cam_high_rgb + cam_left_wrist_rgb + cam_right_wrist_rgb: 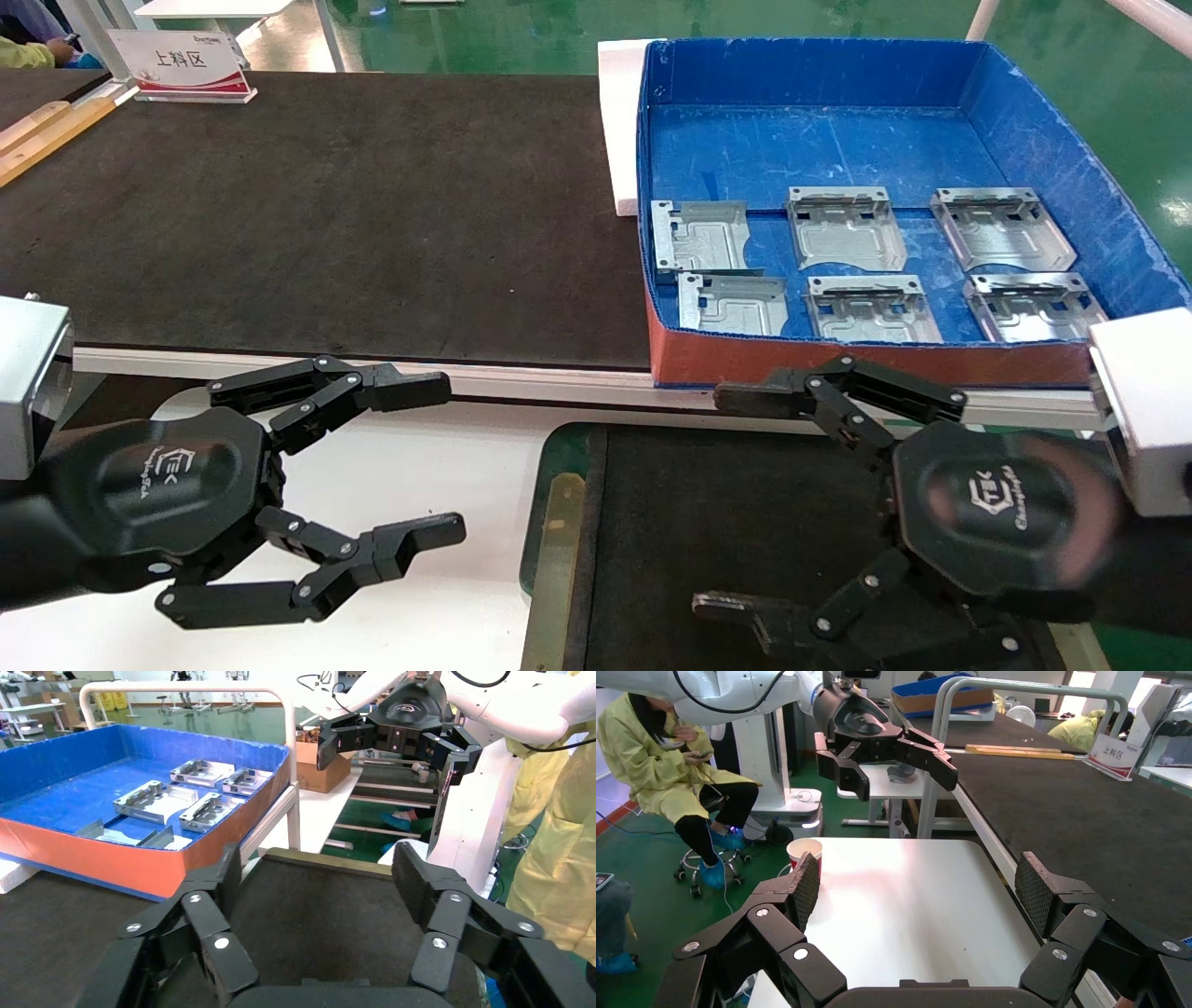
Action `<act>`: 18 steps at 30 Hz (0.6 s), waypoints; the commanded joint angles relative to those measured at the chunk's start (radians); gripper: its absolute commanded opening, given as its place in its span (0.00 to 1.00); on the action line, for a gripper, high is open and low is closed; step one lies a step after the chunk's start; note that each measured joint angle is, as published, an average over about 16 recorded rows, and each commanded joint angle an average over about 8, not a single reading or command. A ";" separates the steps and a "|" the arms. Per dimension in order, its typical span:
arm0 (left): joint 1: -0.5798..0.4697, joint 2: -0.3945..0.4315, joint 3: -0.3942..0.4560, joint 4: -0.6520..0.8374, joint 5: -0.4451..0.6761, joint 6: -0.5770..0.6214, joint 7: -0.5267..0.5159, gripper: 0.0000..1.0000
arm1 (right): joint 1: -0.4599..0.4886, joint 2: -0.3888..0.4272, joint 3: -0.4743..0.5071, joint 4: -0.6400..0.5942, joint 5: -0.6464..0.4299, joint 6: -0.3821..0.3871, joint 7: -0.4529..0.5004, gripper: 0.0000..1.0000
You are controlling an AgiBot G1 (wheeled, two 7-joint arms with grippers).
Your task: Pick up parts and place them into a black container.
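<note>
Several silver-grey parts lie flat in two rows in the blue box; the left wrist view shows these parts too. The black container sits at the near edge, its dark floor bare. My right gripper hovers open over the container, short of the box's red front, holding nothing. My left gripper hangs open and empty over the white table, left of the container. In their own wrist views the left gripper and the right gripper both stand wide apart.
A long black mat-covered tabletop stretches behind, with a sign at its far left. White foam sits beside the box. A red paper cup stands past the white table's edge, and a seated person is beyond.
</note>
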 commanded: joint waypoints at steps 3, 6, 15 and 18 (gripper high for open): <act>0.000 0.000 0.000 0.000 0.000 0.000 0.000 0.00 | 0.000 0.000 0.000 0.000 0.000 0.000 0.000 1.00; 0.000 0.000 0.000 0.000 0.000 0.000 0.000 0.00 | 0.000 0.001 0.000 0.000 0.000 0.000 0.000 1.00; 0.000 0.000 0.000 0.000 0.000 0.000 0.000 0.68 | -0.009 0.032 0.005 -0.008 -0.032 0.028 -0.001 1.00; 0.000 0.000 0.000 0.000 0.000 0.000 0.000 1.00 | -0.006 0.037 0.006 -0.028 -0.053 0.051 -0.008 1.00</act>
